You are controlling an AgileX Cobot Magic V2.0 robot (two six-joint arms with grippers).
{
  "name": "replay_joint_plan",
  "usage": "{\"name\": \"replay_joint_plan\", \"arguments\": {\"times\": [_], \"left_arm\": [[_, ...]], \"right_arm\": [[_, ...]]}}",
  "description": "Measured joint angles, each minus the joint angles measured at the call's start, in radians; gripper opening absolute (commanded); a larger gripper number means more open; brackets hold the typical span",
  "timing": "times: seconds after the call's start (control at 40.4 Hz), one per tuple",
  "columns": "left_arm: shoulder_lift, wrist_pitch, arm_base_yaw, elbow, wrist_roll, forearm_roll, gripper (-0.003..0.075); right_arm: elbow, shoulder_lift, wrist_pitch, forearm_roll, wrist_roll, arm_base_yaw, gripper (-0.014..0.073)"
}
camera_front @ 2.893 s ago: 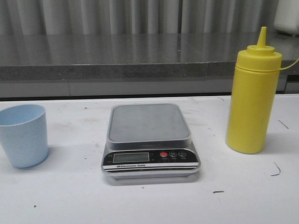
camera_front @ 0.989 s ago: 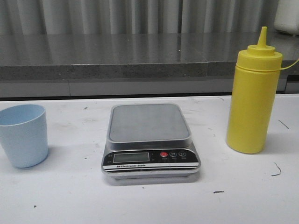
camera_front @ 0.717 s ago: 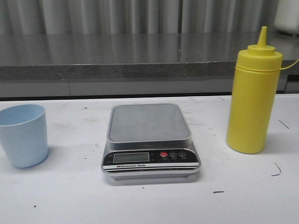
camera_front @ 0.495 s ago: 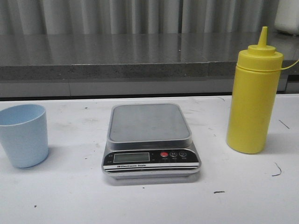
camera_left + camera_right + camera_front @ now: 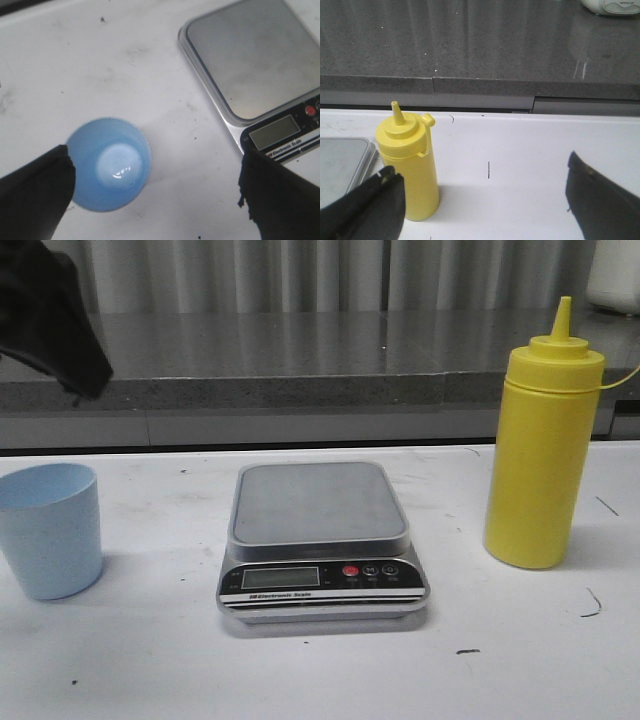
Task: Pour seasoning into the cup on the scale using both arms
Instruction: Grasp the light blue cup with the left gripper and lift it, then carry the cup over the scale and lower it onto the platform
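Note:
The pale blue cup (image 5: 50, 530) stands empty on the white table at the far left, off the scale. The silver scale (image 5: 320, 540) sits in the middle with nothing on its platform. The yellow seasoning bottle (image 5: 540, 450) stands upright at the right, cap on. My left gripper (image 5: 157, 192) hovers open above the table; the cup (image 5: 109, 171) lies just inside one finger and the scale (image 5: 255, 65) is beside the other. My right gripper (image 5: 482, 200) is open and holds nothing, with the bottle (image 5: 410, 170) close to one finger. A black part of my left arm (image 5: 55, 320) shows high above the cup.
A grey stone ledge (image 5: 300, 360) runs along the back of the table. A white object (image 5: 615, 275) sits on it at the far right. Small dark marks dot the tabletop (image 5: 470, 651).
A black part of my left arm has come into the front view at the upper left, above the cup. Cup, scale and bottle have not moved.

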Motion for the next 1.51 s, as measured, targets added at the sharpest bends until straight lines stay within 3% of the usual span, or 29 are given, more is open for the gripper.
{"name": "replay_joint_plan", "arguments": {"times": [0.173, 0.519, 0.593, 0.841, 0.964, 1.236, 1.508], "left_arm": [[0.156, 0.071, -0.005, -0.063, 0.002, 0.018, 0.0638], [0.351, 0.072, -0.005, -0.081, 0.006, 0.041, 0.061], [0.373, 0.072, -0.005, -0.081, 0.006, 0.045, 0.0533], [0.381, 0.073, -0.005, -0.083, 0.006, 0.052, 0.0129], [0.381, 0.073, -0.005, -0.083, 0.006, 0.052, -0.002], [0.381, 0.165, -0.005, -0.155, 0.014, 0.056, -0.002], [0.412, 0.362, -0.061, -0.449, 0.058, 0.048, -0.002]], "right_arm": [[0.0, 0.0, 0.005, 0.0, 0.0, 0.0, 0.0661], [0.0, 0.0, 0.005, 0.0, 0.0, 0.0, 0.0661], [0.0, 0.0, 0.005, 0.0, 0.0, 0.0, 0.0661], [0.0, 0.0, 0.009, 0.0, 0.0, 0.0, 0.0661], [0.0, 0.0, 0.012, 0.0, 0.0, 0.0, 0.0661], [0.0, 0.0, 0.017, 0.0, 0.0, 0.0, 0.0661], [0.0, 0.0, 0.019, 0.0, 0.0, 0.0, 0.0661]]}}
